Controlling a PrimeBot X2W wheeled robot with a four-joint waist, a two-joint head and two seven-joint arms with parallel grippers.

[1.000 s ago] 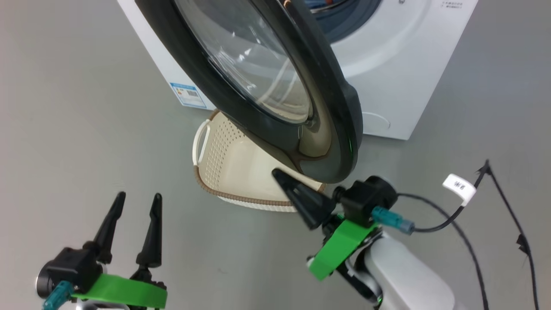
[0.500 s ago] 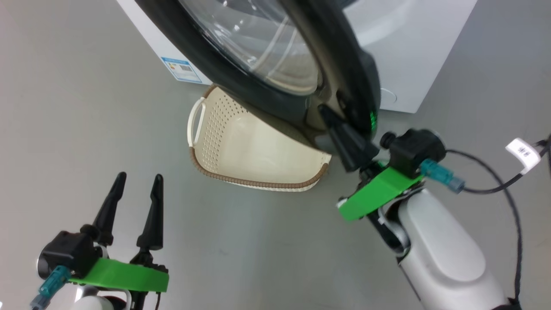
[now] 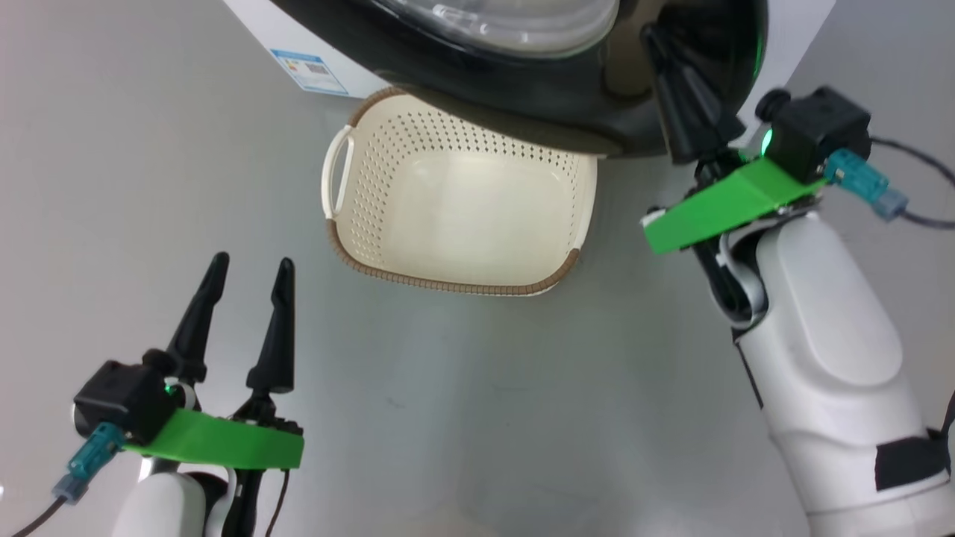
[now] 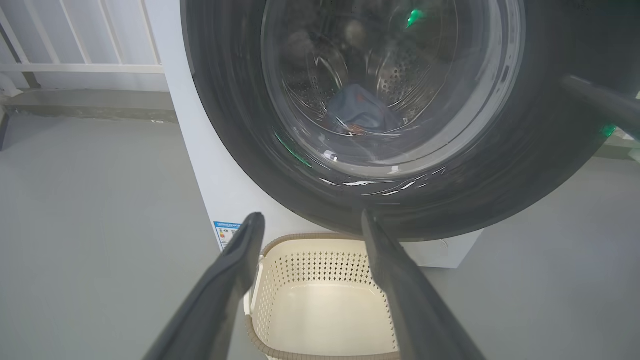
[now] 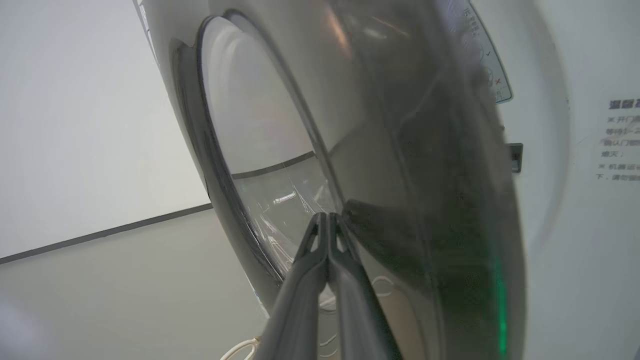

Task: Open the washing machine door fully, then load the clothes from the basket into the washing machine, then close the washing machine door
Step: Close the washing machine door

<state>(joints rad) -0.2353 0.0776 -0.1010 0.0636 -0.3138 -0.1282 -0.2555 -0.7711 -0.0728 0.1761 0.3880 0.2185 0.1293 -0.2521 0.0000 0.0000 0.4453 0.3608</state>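
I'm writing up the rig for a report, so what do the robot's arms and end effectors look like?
The left end effector and right end effector each have two long, tapered black fingers on a bright green bracket, beside a black boxy module with a teal plug and dark cable. The right forearm is a glossy white shell with a black patch.

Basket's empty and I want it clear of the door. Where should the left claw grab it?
Probably best: the white loop handle at the left end of the basket, coming from the left with the left claw. It stands off the wall, leaving a finger gap, and the door overhangs the far rim.
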